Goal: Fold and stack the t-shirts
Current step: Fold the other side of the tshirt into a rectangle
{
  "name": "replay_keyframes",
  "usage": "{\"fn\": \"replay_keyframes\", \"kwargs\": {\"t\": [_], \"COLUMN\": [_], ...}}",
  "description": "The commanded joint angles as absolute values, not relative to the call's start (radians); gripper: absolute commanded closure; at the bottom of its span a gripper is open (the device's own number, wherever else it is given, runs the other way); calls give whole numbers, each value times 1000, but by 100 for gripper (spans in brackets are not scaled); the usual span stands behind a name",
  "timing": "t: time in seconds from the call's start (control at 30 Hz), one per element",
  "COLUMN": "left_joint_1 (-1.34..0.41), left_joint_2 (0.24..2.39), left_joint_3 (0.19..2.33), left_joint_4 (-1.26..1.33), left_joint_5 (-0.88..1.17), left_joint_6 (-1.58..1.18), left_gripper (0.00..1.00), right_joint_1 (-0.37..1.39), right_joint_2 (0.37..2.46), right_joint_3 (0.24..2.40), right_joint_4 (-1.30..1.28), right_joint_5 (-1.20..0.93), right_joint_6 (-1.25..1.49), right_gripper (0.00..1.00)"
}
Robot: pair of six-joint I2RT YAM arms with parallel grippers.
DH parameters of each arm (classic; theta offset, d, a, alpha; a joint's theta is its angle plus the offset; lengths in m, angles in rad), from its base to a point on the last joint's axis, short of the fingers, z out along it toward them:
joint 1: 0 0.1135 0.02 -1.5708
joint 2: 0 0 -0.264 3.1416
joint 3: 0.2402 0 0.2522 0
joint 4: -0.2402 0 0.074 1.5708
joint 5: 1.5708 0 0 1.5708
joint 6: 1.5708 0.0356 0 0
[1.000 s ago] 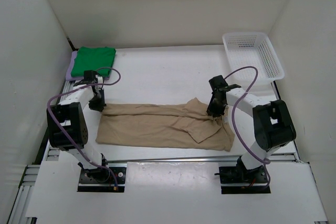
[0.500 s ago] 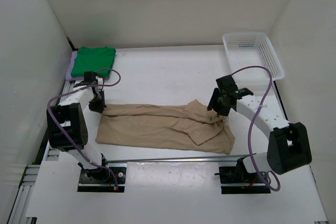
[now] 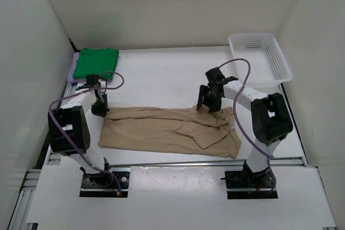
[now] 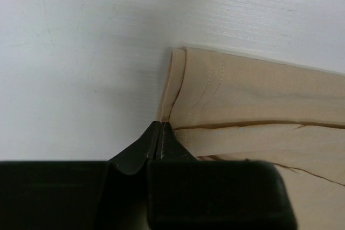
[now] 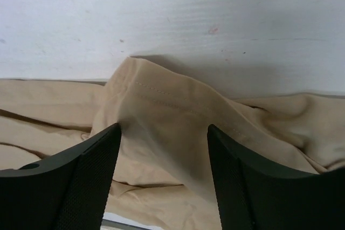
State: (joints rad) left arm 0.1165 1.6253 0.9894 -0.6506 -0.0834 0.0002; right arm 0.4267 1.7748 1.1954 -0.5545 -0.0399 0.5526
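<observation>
A beige t-shirt [image 3: 161, 130] lies folded into a long strip across the near half of the table. My left gripper [image 3: 98, 109] is shut on the hem at its far left corner, and the left wrist view shows the fingertips [image 4: 160, 127] pinched together on the cloth edge [image 4: 175, 79]. Over the raised sleeve [image 5: 167, 100] at the strip's right end, my right gripper [image 3: 206, 102] hangs open, its pads [image 5: 94, 171] wide apart and off the cloth. A folded green t-shirt [image 3: 96, 62] rests on a lavender t-shirt [image 3: 71, 71] at the far left.
A white mesh basket [image 3: 252, 35] stands at the far right corner. White walls close in the table on three sides. A metal rail [image 3: 178, 162] runs along the near edge in front of the arm bases.
My right gripper has opened, let go of the beige shirt's right end and moved left and away. The sleeve stays bunched up. The left gripper has not moved.
</observation>
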Motion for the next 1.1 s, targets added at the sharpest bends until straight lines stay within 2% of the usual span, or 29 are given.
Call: {"fn": "replay_keyframes", "kwargs": {"t": [0.0,0.03,0.1,0.13,0.2,0.23,0.43,0.57,0.7,0.8,0.83,0.87,0.9,0.93,1.0,1.07], "left_joint_1": [123,123,123,123,123,123,123,123,123,114,114,104,95,95,86,86], "left_joint_2": [1569,1569,1569,1569,1560,1560,1612,1670,1719,1753,1753,1753,1753,1753,1729,1717], "left_joint_3": [982,982,982,982,991,1000,1147,1265,1347,1362,1362,1353,1339,1325,1286,1253], "left_joint_4": [-643,-643,-643,-643,-643,-643,-643,-643,-643,-634,-634,-634,-634,-634,-634,-634], "left_joint_5": [-89,-89,-89,-89,-89,-89,-43,-34,-34,-34,-34,-46,-46,-46,-34,-25], "left_joint_6": [0,0,0,0,0,0,0,0,0,0,0,0,0,0,0,0], "left_gripper": [90,90,90,90,90,90,90,90,90,90,90,90,90,90,90,90], "right_joint_1": [433,433,433,433,433,433,433,433,433,423,423,423,414,414,414,414], "right_joint_2": [1795,1795,1795,1795,1772,1772,1867,1925,1940,1940,1928,1928,1902,1892,1878,1878], "right_joint_3": [1189,1189,1189,1189,1189,1201,1415,1558,1618,1618,1603,1571,1548,1523,1453,1402], "right_joint_4": [-546,-546,-546,-546,-546,-546,-620,-666,-678,-687,-696,-696,-696,-696,-666,-666], "right_joint_5": [-110,-110,-74,-61,-37,-9,84,116,141,141,121,85,66,46,-53,-97], "right_joint_6": [548,558,575,586,586,586,523,485,474,463,463,463,463,475,488,515], "right_gripper": [33,43,56,69,79,82,87,87,100,100,97,88,64,57,50,50]}}
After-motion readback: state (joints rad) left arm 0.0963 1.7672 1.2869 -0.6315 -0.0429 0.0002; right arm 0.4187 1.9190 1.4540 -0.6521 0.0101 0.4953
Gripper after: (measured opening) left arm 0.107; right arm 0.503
